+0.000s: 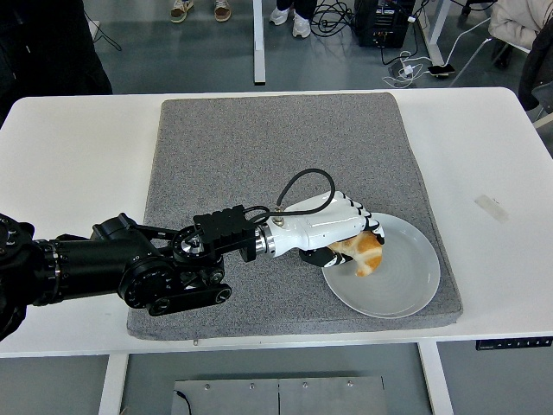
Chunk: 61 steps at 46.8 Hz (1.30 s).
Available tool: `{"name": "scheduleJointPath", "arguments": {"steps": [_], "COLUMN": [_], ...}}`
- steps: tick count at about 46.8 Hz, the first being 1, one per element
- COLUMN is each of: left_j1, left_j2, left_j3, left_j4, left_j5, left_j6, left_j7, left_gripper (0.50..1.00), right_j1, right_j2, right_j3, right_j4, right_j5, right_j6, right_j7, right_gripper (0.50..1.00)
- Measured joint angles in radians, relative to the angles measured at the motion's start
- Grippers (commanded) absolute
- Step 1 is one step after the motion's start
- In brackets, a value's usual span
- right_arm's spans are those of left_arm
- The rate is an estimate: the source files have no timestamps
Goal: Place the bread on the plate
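Counter [78, 147] edge runs along the bottom of the frame, and just beyond it we see the grey mat [225, 147] covering the middle of the white surface. At lower left our left arm [112, 272] comes in from the frame's left edge, black up to the wrist, then white at the left hand [324, 229], which reaches right toward the centre. At lower right of centre the white plate [406, 290] lies on the mat's near right corner. Our fingers [363, 220] are curled over the bread [363, 253], gripping it; the golden piece sits over the plate's left part, low enough that we cannot tell whether it touches the dish. Farther right a small strip of tape [491, 208] lies on the counter. At the top of the frame people's shoes [200, 9] stand on the floor.
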Motion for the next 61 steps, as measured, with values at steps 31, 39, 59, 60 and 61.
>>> {"name": "scheduleJointPath", "arguments": {"steps": [31, 39, 59, 60, 61], "left_j1": [0.017, 0.019, 0.032, 0.032, 0.032], "left_j2": [0.000, 0.000, 0.000, 0.000, 0.000], "left_j3": [-0.003, -0.011, -0.030, -0.030, -0.029], "left_j4": [-0.001, -0.001, -0.001, -0.001, -0.001], "left_j5": [0.011, 0.003, -0.011, -0.011, -0.011], "left_j6": [-0.003, -0.002, -0.009, -0.009, -0.009], "left_j7": [-0.060, -0.079, -0.078, -0.078, -0.078], "left_gripper": [0.500, 0.815, 0.908, 0.910, 0.910], "right_j1": [0.000, 0.000, 0.000, 0.000, 0.000], "right_j2": [0.000, 0.000, 0.000, 0.000, 0.000], "right_j3": [0.000, 0.000, 0.000, 0.000, 0.000], "right_j4": [0.000, 0.000, 0.000, 0.000, 0.000], "right_j5": [0.000, 0.000, 0.000, 0.000, 0.000], "right_j6": [-0.001, 0.000, 0.000, 0.000, 0.000], "right_j7": [0.001, 0.000, 0.001, 0.001, 0.001], "right_gripper": [1.000, 1.000, 1.000, 1.000, 1.000]}}
